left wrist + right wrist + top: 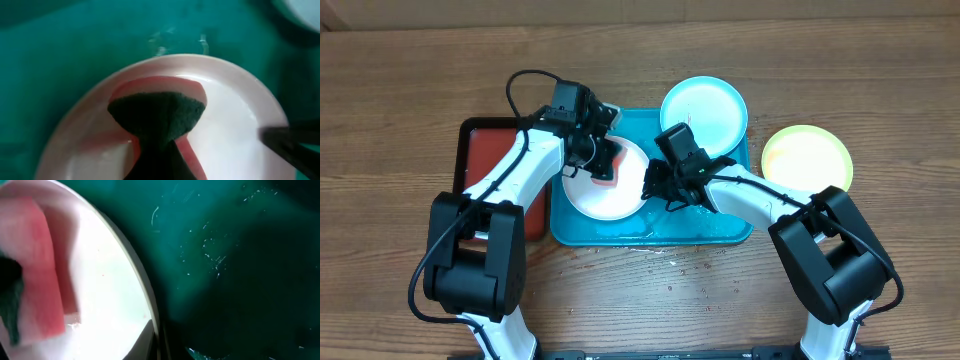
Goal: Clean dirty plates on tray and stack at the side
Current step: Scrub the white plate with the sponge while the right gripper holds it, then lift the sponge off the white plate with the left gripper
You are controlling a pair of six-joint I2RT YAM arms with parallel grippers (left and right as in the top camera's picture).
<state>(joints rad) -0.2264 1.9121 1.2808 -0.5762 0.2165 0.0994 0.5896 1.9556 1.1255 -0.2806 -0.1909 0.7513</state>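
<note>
- The white plate (605, 203) lies in the tray (725, 218) between the 2 pincers. The left pincer (603, 158) is over its far part, and the right pincer (654, 186) is at its right rim.
- The left pincer is clenched on a sponge (608, 168), which rests on the plate under its fingertips.
- The right pincer is clamped on the white plate's rim.
- The left wrist view shows the sponge's dark green scouring face (157, 120), edged in pink, and a dark finger (292, 142) of the right pincer over the rim.
- Only the right wrist view shows wet specks on the tray floor (225, 255), right of the rim.
- Only the overhead view shows both of the other 2 plates. The cyan plate (705, 110) is just beyond the right pincer, overlapping the tray's far corner. The green plate (807, 158) is on the table (400, 100), to that pincer's right.
- A red tray (490, 160) sits left of the left pincer, just beside the tray.
</note>
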